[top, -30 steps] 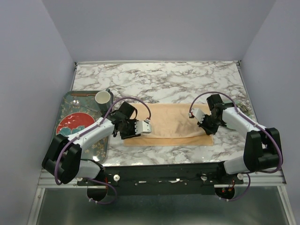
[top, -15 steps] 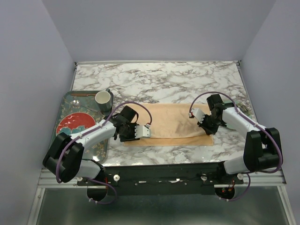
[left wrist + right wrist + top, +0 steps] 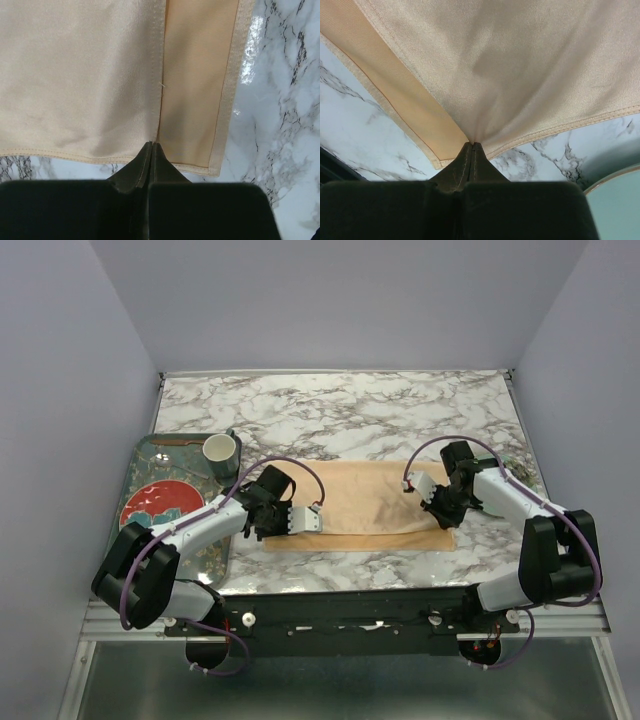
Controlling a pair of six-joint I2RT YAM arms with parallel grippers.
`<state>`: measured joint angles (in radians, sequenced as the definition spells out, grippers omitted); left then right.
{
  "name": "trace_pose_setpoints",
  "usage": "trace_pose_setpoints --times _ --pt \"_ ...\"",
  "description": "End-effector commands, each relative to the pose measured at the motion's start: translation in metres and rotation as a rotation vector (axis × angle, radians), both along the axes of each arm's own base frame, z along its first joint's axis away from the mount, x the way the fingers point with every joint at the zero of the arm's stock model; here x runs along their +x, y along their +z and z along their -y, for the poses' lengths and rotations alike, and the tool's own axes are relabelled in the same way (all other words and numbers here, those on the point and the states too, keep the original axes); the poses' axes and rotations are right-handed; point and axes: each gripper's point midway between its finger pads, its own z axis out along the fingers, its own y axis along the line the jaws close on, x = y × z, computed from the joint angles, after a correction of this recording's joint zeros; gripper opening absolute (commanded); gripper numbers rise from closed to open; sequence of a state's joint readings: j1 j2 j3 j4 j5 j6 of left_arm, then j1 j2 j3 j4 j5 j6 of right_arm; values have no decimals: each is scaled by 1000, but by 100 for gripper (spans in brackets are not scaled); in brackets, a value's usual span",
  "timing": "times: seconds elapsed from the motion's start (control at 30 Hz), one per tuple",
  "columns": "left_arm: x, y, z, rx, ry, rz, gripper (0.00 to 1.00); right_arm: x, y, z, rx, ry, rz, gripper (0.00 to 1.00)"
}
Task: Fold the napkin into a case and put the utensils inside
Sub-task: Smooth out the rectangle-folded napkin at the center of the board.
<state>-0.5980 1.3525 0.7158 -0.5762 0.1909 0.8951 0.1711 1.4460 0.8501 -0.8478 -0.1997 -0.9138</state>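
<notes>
The napkin [image 3: 360, 502] lies mid-surface [image 3: 400, 420], folded once into a wide band and not yet a case. The left fingers [image 3: 142, 162] pinch its left end, and the right fingers [image 3: 462, 161] clamp its puckered right end. The utensils are still on the tray, so further folds and loading remain.

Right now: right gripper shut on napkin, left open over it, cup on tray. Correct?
No: the left wrist view shows the left gripper shut on the napkin edge too. The right gripper is shut on it, and the cup is on the tray: correct.
</notes>
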Motion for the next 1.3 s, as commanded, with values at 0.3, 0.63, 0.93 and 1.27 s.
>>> trace_pose_setpoints --times 0.3,0.63,0.93,1.27 --pt "-4 25 9 -58 -40 13 0 -4 13 -9 43 4 -21 1" --pt "-11 26 2 -54 -25 13 0 -18 9 -7 46 13 -35 1" --pt "-1 15 1 -3 -23 26 36 -17 5 -7 43 7 -46 1" --pt "1 -5 -7 73 -61 24 40 -14 5 -8 42 10 -42 1"
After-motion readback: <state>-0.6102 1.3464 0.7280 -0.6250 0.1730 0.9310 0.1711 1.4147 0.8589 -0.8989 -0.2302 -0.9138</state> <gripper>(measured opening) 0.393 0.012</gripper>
